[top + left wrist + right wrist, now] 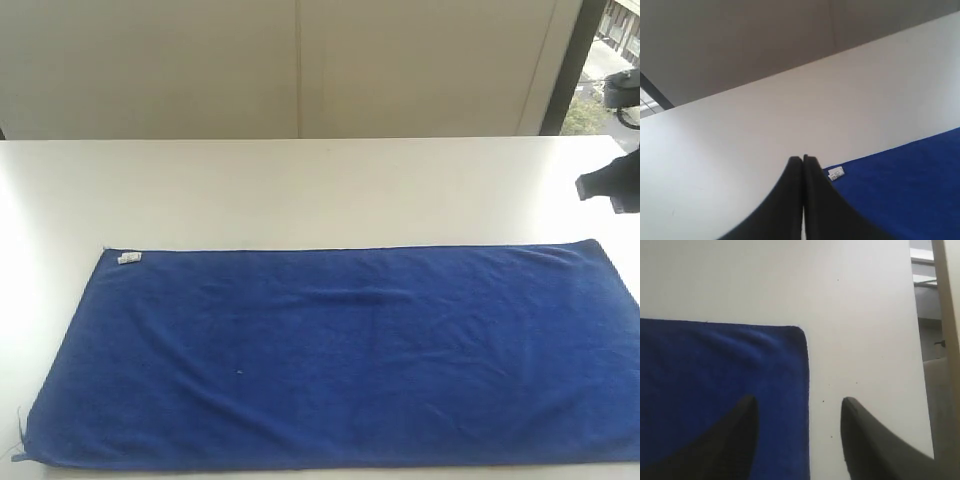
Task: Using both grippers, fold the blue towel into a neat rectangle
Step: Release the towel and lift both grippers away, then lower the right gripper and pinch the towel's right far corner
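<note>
Right gripper: jaws spread wide; nothing held; one finger stands over the towel, the other over bare table; the towel's short edge runs between them, close to a rounded corner; contact with the cloth cannot be told.
Left gripper: fingers pressed together tip to tip; nothing between them; tips stand above bare table, just beside the towel's tagged corner.
Towel: blue, plush; lies flat on the table, long side running left to right in the exterior view; near edge close to the lower frame border; right end cut by the frame; faint creases across the middle.
Tag: small, white; at the towel's far left corner.
Arm: black part at the right border of the exterior view; above the table, beyond the towel's far right corner.
Table: white, matte; carries the towel.
</note>
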